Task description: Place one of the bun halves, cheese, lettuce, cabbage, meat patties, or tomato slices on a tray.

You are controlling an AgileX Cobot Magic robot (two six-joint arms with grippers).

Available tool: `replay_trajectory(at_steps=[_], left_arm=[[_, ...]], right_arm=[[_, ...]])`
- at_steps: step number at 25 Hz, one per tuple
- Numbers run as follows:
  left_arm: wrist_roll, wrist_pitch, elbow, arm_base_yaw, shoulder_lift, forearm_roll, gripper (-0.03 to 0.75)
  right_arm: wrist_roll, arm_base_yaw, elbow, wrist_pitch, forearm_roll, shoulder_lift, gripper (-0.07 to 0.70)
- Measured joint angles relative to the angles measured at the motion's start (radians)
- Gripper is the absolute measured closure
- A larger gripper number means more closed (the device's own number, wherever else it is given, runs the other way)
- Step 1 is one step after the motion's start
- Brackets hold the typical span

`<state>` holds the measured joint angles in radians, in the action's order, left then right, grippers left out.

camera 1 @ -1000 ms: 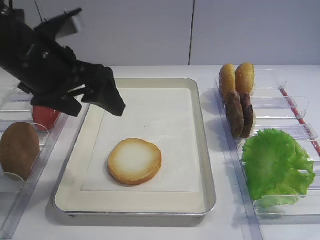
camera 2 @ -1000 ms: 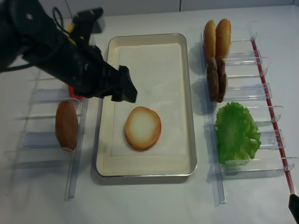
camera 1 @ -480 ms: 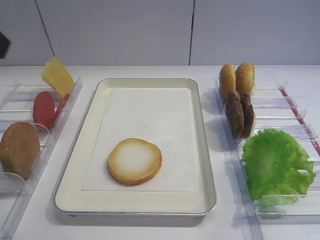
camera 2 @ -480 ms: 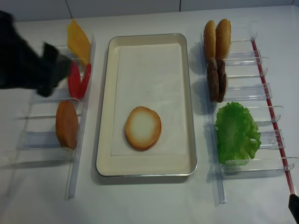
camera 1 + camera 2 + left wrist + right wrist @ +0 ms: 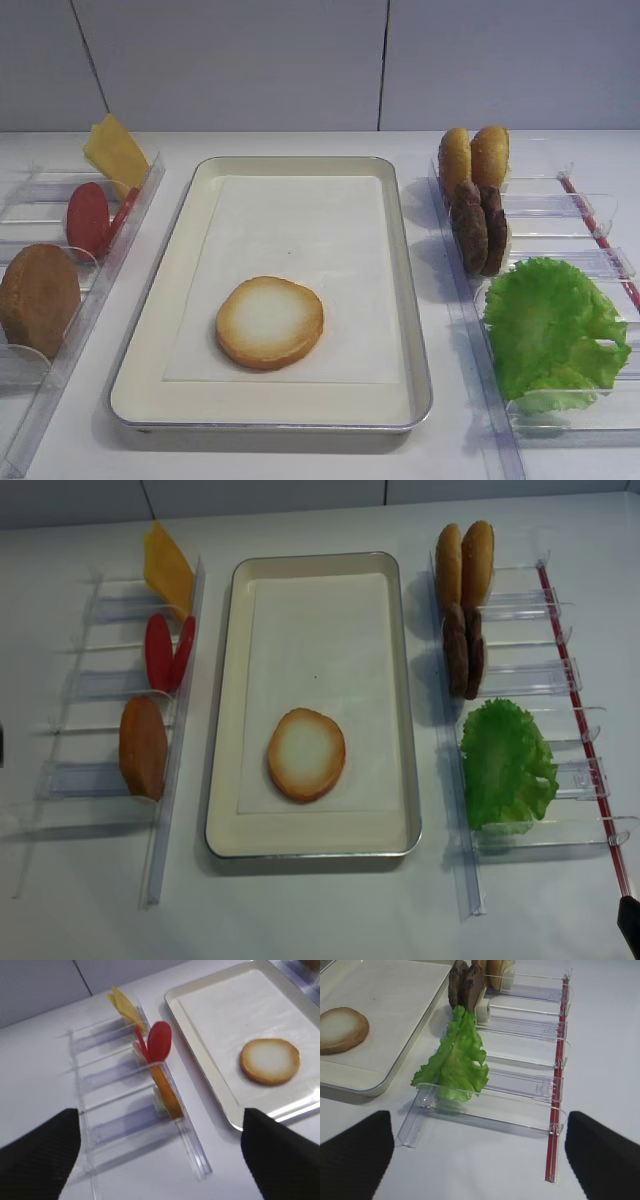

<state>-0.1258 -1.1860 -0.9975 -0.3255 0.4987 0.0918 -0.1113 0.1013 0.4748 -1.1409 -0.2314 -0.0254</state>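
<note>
Left tool [image 5: 160, 1160]: seen only from its wrist view, its two dark fingers [image 5: 35, 1150] stood wide apart at the frame's lower corners with nothing between them; it hung over the desk [image 5: 40, 1060] beside the left rack [image 5: 120, 1105].
Right tool [image 5: 480, 1160]: its dark fingers [image 5: 605, 1155] were likewise spread wide and gripped nothing, poised above the near end of the right rack [image 5: 520, 1090].
Left rack contents: a yellow cheese [image 5: 167, 570] slice leaned in the far slot, two red tomato slices [image 5: 166, 652] stood on edge in the next one, and a domed brown bun [image 5: 143, 747] stood in the near slot.
Tray [image 5: 222, 720]: cream with a metal rim, it sat on the desk between the two racks, lined with white paper [image 5: 320, 630].
Tray contents: the bun half [image 5: 306, 754] lay flat on the liner, pale cut face up, toward the near end and apart from every wall.
Right rack contents: two golden buns [image 5: 463, 560] stood on edge in the far slot, two meat patties [image 5: 463, 650] stood just in front of them, and the lettuce [image 5: 505, 763] leaf spread over the near slots.
</note>
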Motion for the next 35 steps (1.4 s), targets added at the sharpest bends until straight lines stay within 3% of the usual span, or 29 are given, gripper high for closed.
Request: replay_trajectory(at_steps=[5,15,20,35], left_arm=[[-0.008,-0.063,0.143,0.0,-0.172,-0.048,0.107],[0.037,-0.074,0.471,0.0,-0.425,-0.064,0.107],[0.046,-0.014,0.511,0.0,-0.51,-0.071,0.11],[0.092,-0.001,0.511,0.0,-0.518,-0.021,0.111]], right_arm=[[0.0,0.0,0.0,0.0,0.0,0.0,-0.06],[0.0,0.0,0.0,0.0,-0.001,0.0,-0.06],[0.0,0.0,0.0,0.0,-0.001,0.0,-0.06],[-0.004,0.0,0.0,0.0,-0.004,0.0,-0.06]])
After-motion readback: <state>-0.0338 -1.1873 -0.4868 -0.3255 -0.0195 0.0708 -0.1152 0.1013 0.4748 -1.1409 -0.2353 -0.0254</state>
